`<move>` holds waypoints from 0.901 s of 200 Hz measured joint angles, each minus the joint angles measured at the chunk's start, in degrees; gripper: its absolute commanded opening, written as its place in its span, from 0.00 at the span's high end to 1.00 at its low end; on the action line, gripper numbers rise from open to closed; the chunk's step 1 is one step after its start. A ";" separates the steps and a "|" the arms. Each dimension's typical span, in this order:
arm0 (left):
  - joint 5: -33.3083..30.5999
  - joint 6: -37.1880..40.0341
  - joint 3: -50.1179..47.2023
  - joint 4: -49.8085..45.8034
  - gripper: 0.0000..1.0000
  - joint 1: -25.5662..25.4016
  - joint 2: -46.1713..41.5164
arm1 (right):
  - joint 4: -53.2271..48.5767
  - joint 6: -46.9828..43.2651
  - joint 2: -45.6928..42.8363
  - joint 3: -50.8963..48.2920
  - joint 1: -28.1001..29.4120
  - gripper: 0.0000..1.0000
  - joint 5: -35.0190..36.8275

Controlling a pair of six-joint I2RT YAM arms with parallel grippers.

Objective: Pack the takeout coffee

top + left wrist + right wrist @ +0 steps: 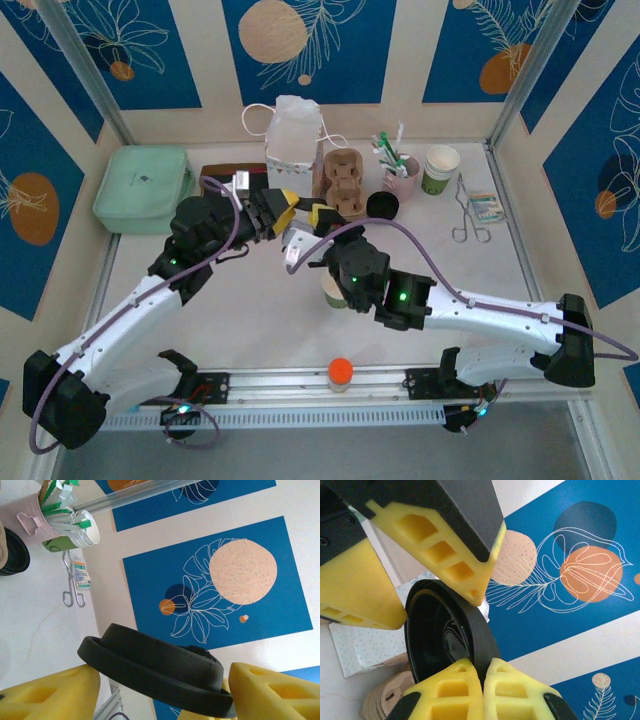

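Note:
A round black lid [155, 665] hangs in the air above the table's middle, and both grippers are at it. My right gripper [482, 672] is shut on the lid's rim [487, 645], pinching it from the side. My left gripper [164, 669] spans the lid, and its yellow fingers [455, 565] are closing on opposite edges. In the top view the lid [303, 216] is between the two arms. An open white-and-green cup [334, 292] stands on the table, half hidden under my right arm. The takeout coffee, as a lidded cup, is out of view.
At the back stand a brown pulp carrier [342, 182], a white paper bag [293, 135], a pink mug of green packets [400, 175] and a lidless cup [440, 168]. A second black lid [382, 206], tongs [468, 215], a mint box [143, 188] and an orange-capped bottle [340, 373] are also here.

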 measured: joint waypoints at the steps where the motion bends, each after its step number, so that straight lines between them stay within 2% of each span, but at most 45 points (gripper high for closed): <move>1: 0.00 0.00 0.00 0.02 0.35 0.00 0.00 | 0.02 -0.09 0.00 0.00 0.00 0.99 0.02; 35: -0.02 -0.98 -0.02 0.79 0.40 0.24 0.00 | 1.27 -1.75 0.81 0.00 0.83 0.99 0.57; 123: 0.02 -2.05 -0.02 1.99 0.62 0.50 -0.17 | 2.47 -4.00 2.14 -0.02 1.75 0.99 1.64; 180: 0.04 -2.08 -0.02 1.95 0.70 0.52 -0.39 | 2.38 -4.37 2.25 -0.33 1.81 0.99 1.57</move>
